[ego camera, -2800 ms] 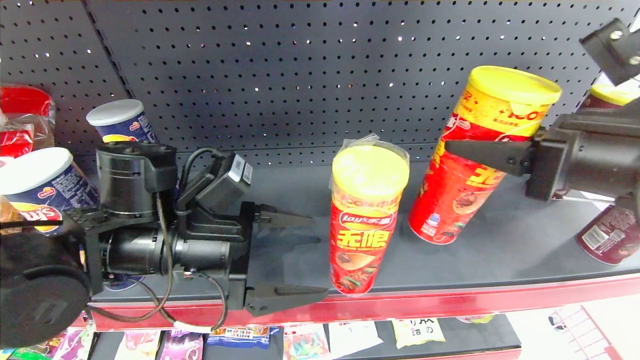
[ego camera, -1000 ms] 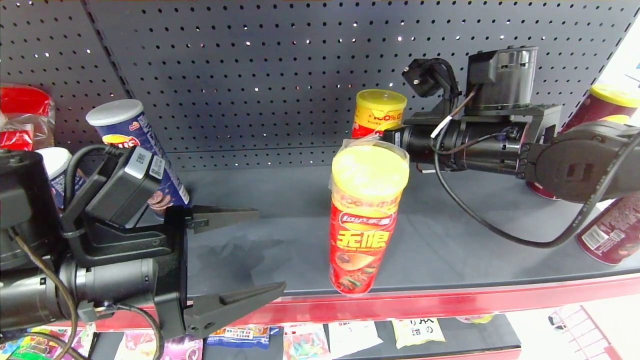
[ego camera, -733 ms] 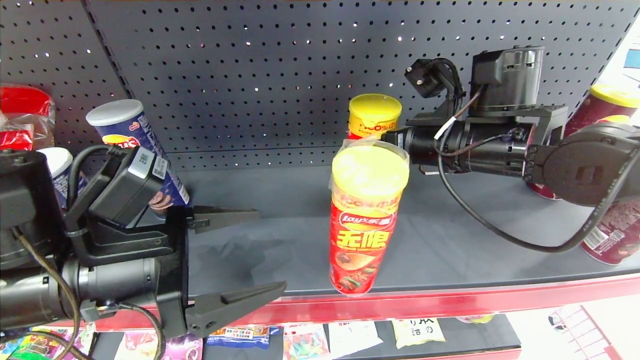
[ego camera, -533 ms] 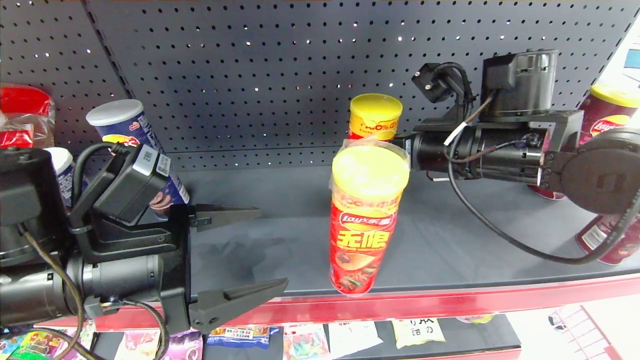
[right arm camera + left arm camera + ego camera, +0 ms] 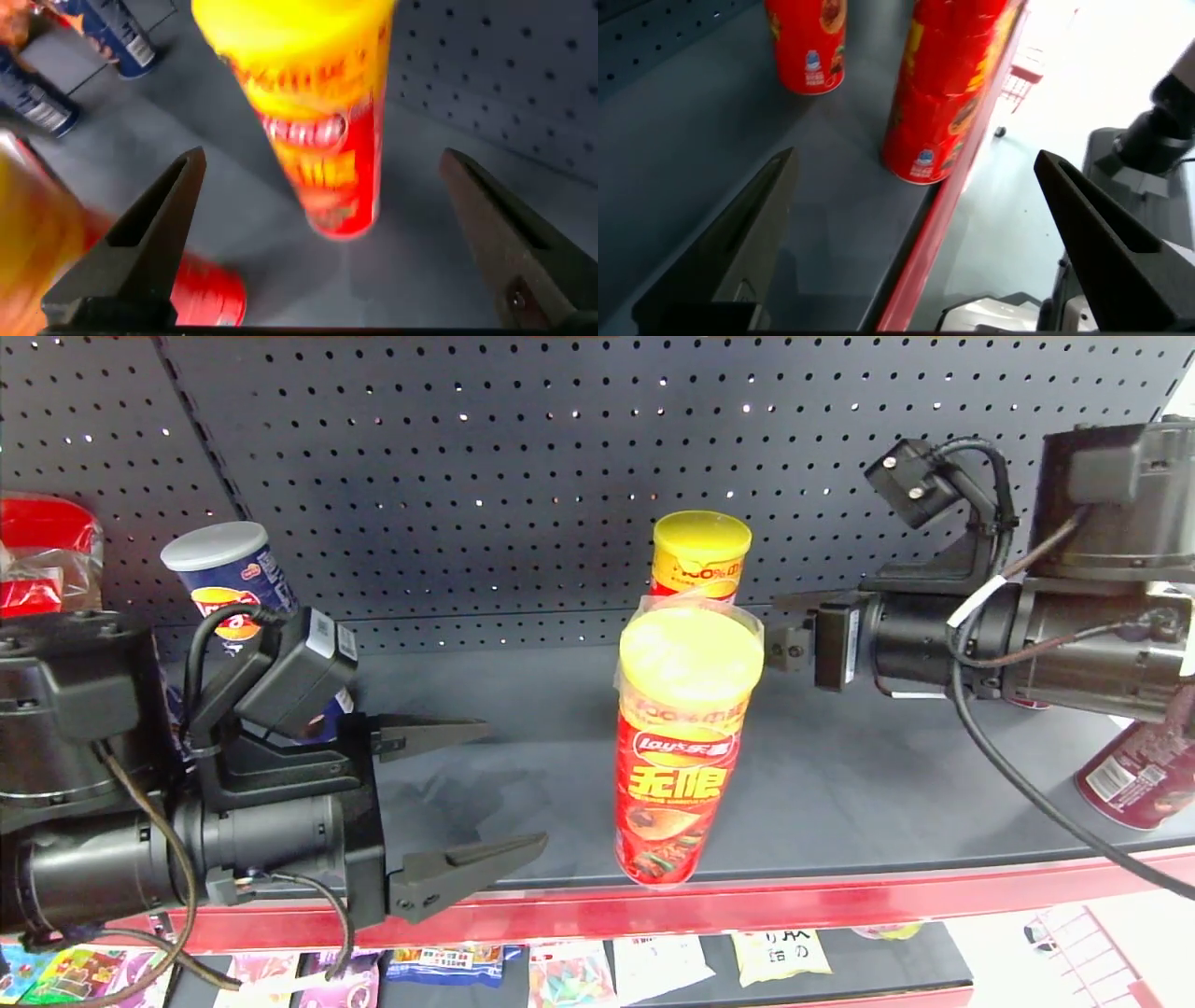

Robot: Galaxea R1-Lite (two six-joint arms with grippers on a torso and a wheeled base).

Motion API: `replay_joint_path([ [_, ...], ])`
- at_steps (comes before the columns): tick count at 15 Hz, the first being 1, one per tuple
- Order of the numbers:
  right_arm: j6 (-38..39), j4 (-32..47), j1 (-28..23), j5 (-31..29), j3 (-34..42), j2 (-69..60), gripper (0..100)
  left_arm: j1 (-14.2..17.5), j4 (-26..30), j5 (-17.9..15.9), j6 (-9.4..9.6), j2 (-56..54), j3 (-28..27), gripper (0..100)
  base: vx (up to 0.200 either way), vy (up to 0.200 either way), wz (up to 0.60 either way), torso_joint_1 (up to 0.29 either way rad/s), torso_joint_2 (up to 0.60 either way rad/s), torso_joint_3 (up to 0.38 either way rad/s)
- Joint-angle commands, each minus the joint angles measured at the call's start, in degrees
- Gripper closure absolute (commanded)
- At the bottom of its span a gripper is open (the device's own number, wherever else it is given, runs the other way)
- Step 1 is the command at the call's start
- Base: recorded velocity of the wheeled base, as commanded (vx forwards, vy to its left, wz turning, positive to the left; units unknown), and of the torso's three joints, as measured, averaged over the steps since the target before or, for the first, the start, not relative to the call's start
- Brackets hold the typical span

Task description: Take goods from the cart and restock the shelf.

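Head view: both gape wide and empty, the left claw (image 5: 518,784) left of the front red can (image 5: 686,747), the right claw (image 5: 789,627) right of it, the rear can (image 5: 700,555) behind it on the shelf (image 5: 840,784).

Matte black cylindrical arms (image 5: 252,840), looping black cables (image 5: 1008,775) (one white-tagged), boxy wrist cameras (image 5: 294,667), left tool (image 5: 518,784) tapering to black wedges

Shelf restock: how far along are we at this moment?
Done: two red canisters stand upright on the shelf, the front can near the edge, the rear can by the pegboard. In hand: nothing; left gripper and right gripper are both open and empty. Left: probably more goods to fetch, since bare shelf shows beside the cans.
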Motion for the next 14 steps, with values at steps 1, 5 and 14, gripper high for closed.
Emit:
replay_joint_path([
  [1,0.0,0.09,-0.22,-0.18,4.18,-4.85,0,0.01,0.02,0.61,0.05,1.06,-0.04,0,0.0,0.0,0.0,0.0,0.0,0.0],
  [5,-0.18,0.18,-1.1,-4.22,17.1,-17.16,0,0.09,-0.07,3.87,0.67,3.52,0.05,0,0.0,0.0,0.0,0.0,0.0,0.0],
  [14,-0.44,0.45,-1.1,-9.23,25.1,-32.45,0,-0.08,0.02,8.0,8.4,9.24,0.13,0,0.0,0.0,0.0,0.0,0.0,0.0],
])
